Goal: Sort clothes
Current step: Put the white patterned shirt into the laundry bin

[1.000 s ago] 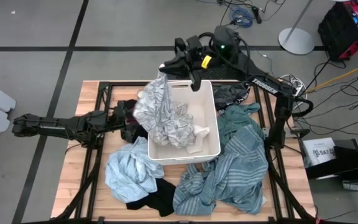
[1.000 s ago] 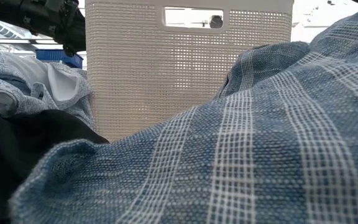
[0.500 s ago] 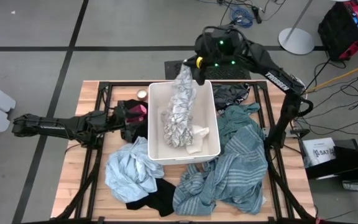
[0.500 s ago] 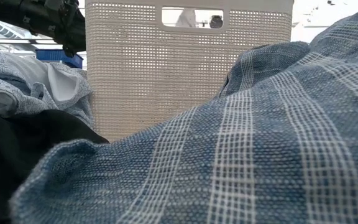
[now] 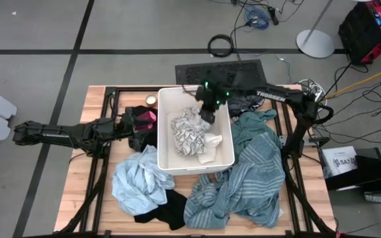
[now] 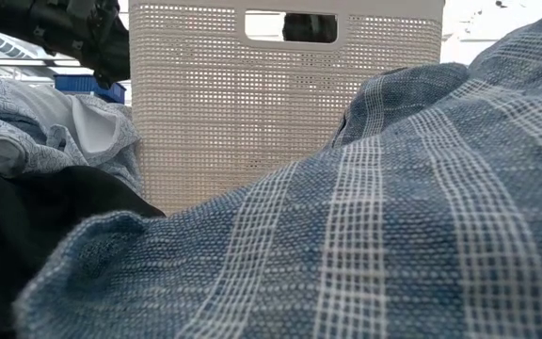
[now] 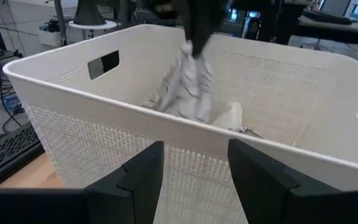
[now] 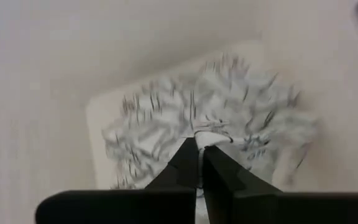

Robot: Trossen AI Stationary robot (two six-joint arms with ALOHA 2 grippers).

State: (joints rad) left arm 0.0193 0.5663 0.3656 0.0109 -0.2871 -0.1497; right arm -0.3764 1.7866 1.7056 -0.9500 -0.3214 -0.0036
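A white patterned garment (image 5: 189,130) lies bunched inside the white bin (image 5: 228,153) at the table's middle. My right gripper (image 5: 207,111) is low over the bin's far end, shut on this garment. At the bin's left wall my left gripper (image 7: 194,167) stands open and level, with nothing between its fingers. Around the bin lie other clothes: a teal-grey striped one (image 5: 247,182) on the right, a light blue one (image 5: 137,180) and a black one (image 5: 167,213) near left, a magenta one (image 5: 148,117) at the left, and a dark grey one (image 5: 247,99) at the far right. My right gripper pinches a bunched-up part of the white patterned garment (image 8: 211,132) between its two fingers. The fingers slant down from above at the bin's far end. The cloth hangs from them (image 7: 194,71), and its lower part is piled on the bin's floor.
The bin's mesh wall (image 6: 280,104) and the striped cloth (image 6: 365,245) fill the low view. A flat black panel lies past the table's far edge. Bare wood shows at the table's far left corner (image 5: 101,99).
My right gripper has come down from high above the bin's far rim into the bin, tipping from level to pointing down, still shut on the garment. The garment, which hung spread over the bin's far left corner, has sunk and bunched up inside the bin.
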